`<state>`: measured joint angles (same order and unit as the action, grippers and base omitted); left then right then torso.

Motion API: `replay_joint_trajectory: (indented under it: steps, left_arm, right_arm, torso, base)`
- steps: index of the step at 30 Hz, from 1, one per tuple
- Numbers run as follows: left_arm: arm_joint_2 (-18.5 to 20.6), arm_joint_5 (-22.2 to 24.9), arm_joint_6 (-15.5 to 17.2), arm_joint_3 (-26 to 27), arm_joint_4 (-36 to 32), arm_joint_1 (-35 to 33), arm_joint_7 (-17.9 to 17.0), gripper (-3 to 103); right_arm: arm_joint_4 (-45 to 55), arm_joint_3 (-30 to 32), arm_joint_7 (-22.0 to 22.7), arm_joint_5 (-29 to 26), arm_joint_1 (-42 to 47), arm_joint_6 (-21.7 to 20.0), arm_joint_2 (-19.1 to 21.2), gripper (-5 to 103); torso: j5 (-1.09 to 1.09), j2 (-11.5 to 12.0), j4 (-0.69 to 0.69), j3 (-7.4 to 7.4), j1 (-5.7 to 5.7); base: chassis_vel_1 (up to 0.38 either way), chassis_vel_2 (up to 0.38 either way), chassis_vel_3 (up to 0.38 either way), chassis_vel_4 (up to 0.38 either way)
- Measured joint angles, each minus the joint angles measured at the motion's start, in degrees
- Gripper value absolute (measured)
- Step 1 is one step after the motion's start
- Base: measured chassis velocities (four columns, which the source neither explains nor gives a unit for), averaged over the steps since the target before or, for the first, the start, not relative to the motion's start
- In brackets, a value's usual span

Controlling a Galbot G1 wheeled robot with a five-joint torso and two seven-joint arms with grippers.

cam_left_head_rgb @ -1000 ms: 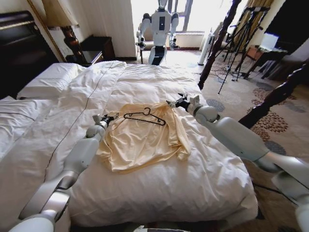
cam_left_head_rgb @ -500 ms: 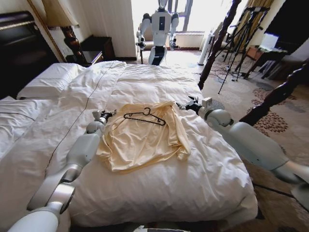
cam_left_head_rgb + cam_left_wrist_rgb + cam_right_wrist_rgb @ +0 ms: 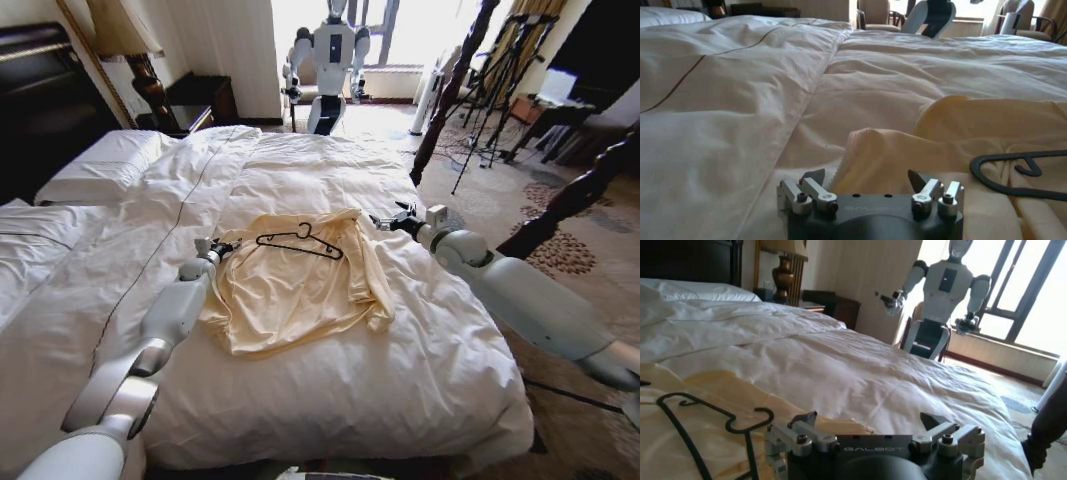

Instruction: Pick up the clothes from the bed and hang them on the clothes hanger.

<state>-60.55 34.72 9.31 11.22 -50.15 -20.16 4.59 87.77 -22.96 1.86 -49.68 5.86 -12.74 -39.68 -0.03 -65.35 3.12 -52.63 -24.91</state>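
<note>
On the bed [image 3: 330,400], toward its foot and nearer the right edge than the left, the shirt [image 3: 290,290] lies flat and rumpled on the white duvet, collar end pointing toward the window. The hanger [image 3: 300,241] rests on top of the shirt's upper part, hook up toward the collar, not threaded into the neck or sleeves as far as can be seen. The left gripper [image 3: 222,244] sits low at the shirt's left shoulder edge; in the left wrist view its jaws are spread, with a raised fold of yellow fabric between them and no grip made. The right gripper [image 3: 392,220] is just beside the shirt's right shoulder, near the bed's right edge; in the right wrist view its jaws are likewise spread, with fabric just ahead of them and the hanger off to one side. Task status, as judged: early stage. Nothing has been lifted, and the shirt is not on the hanger. Remaining: close on the fabric, raise the shirt, and fit it onto the hanger.
</note>
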Motion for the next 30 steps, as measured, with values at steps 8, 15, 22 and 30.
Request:
replay_joint_trajectory:
  steps: [8,15,22,30]
  left_arm:
    - [0.91,0.19,0.32,1.12,-2.94,-1.98,0.02,66]
    - [0.24,0.21,0.42,1.11,-3.38,-1.58,-0.07,49]
    - [-0.28,-1.06,0.97,1.28,-5.39,-2.22,-3.1,30]
    - [2.29,-0.8,4.06,2.02,-15.9,-4.4,-5.45,10]
  right_arm:
    - [-0.34,-0.02,0.97,0.26,0.08,0.46,0.17,100]
    - [-0.15,-0.08,2.0,0.53,0.21,0.67,0.81,100]
    - [0.11,-0.02,3.1,0.6,0.23,0.12,1.91,100]
    - [0.71,0.31,3.6,0.54,0.94,-0.19,2.06,100]
  torso:
    - [0.0,0.0,-0.01,0.0,0.0]
    - [0.0,0.0,-0.01,0.0,0.0]
    - [-0.01,0.0,0.01,0.0,0.0]
    - [0.0,0.0,-0.01,0.0,0.0]
  base:
    - [0.0,0.0,0.0,0.0]
    - [0.0,0.0,0.0,0.0]
    - [0.0,0.0,0.0,0.0]
    - [0.0,0.0,0.0,0.0]
